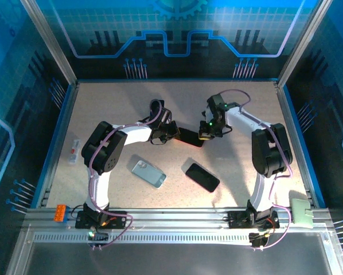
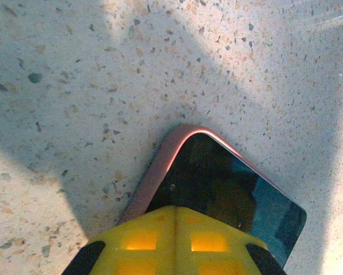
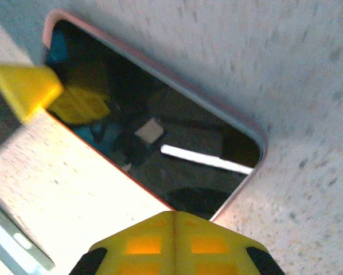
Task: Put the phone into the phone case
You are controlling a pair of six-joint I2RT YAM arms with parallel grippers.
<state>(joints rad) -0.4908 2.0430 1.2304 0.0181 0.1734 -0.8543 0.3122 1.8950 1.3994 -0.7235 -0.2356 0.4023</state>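
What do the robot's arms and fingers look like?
The left arm and right arm are white with black joints, trailing looping purple cables. The fingers are bright yellow. A small green light glows on the right arm.

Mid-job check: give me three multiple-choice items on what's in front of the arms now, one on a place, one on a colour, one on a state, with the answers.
1. Where does the light blue case lie?
A. On the left arm's side of the loose dark phone
B. At the far edge
C. On the right arm's base

2. What colour is the rim around the phone between the left arm's fingers and the right arm's fingers?
A. Green
B. Pink
C. White

3. How is the loose dark phone?
A. Lifted by the right arm
B. Inside the light blue case
C. Flat on the table, untouched

Answers:
1 A: the top view shows them side by side, the case on the left.
2 B: both wrist views show a pink edge around the dark screen.
3 C: both arms reach past it to the other phone.
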